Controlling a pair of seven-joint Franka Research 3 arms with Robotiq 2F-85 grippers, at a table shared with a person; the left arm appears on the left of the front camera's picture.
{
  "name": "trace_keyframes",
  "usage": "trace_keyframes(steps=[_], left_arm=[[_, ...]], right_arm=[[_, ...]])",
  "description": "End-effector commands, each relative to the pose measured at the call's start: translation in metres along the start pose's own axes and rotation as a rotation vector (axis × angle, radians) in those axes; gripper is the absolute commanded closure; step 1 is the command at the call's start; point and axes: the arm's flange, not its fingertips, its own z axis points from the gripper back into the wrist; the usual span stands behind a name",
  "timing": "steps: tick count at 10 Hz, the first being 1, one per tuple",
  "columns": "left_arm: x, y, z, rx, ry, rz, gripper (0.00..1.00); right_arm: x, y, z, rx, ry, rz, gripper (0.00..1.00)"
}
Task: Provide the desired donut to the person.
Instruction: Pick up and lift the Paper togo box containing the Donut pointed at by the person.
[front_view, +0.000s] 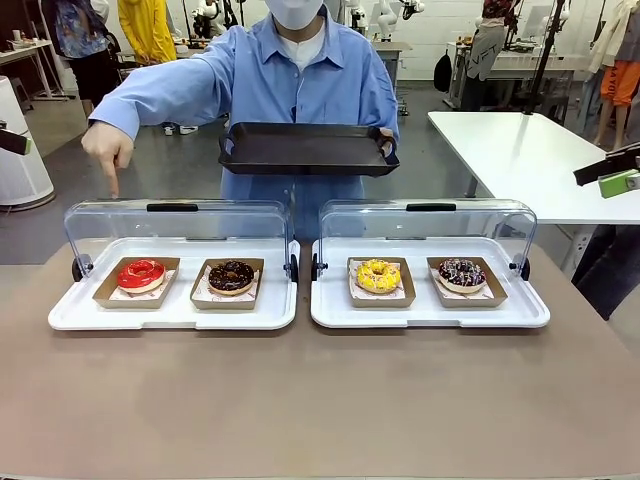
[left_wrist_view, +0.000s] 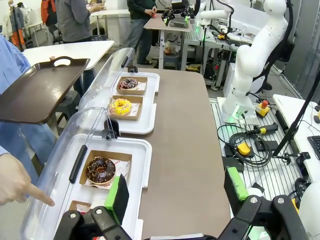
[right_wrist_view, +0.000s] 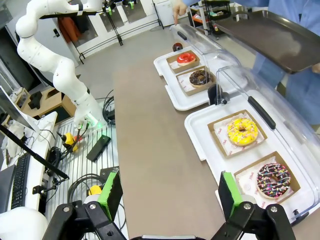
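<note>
1. The person's hand points one finger down behind the outer end of the left white tray; I judge the red donut to be the one wanted.
2. It lies in the leftmost box, just beside the chocolate donut; the clear lid stands swung to the far side, so my side is open.
3. My left gripper hangs over that tray, jaws wide and empty; the box sits well below my fingers; my right gripper, also wide and empty, is well apart past the other tray; the left arm is nearer.
4. The donut is round, no long axis; glossy red icing, pale sides, on paper in brown card; I judge the icing soft.
5. The person holds a black tray beyond the worktop, likely where it goes.
</note>
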Motion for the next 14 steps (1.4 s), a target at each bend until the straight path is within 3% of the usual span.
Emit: trace_keyframes(steps=[1, 10, 12, 14], left_arm=[[0.0, -0.001, 0.001, -0.003, -0.01, -0.005, 0.0], [0.0, 0.0, 0.0, 0.001, 0.0, 0.001, 0.0], [-0.012, -0.009, -0.025, -0.051, 0.341, -0.027, 0.0], [-0.028, 0.009, -0.063, -0.092, 0.624, -0.005, 0.0]], right_arm=[[0.0, 0.0, 0.0, 0.007, -0.009, 0.003, 0.0], [0.0, 0.0, 0.0, 0.007, -0.009, 0.003, 0.0], [0.0, 0.0, 0.0, 0.007, -0.009, 0.003, 0.0], [0.0, 0.0, 0.0, 0.007, -0.009, 0.003, 0.0]])
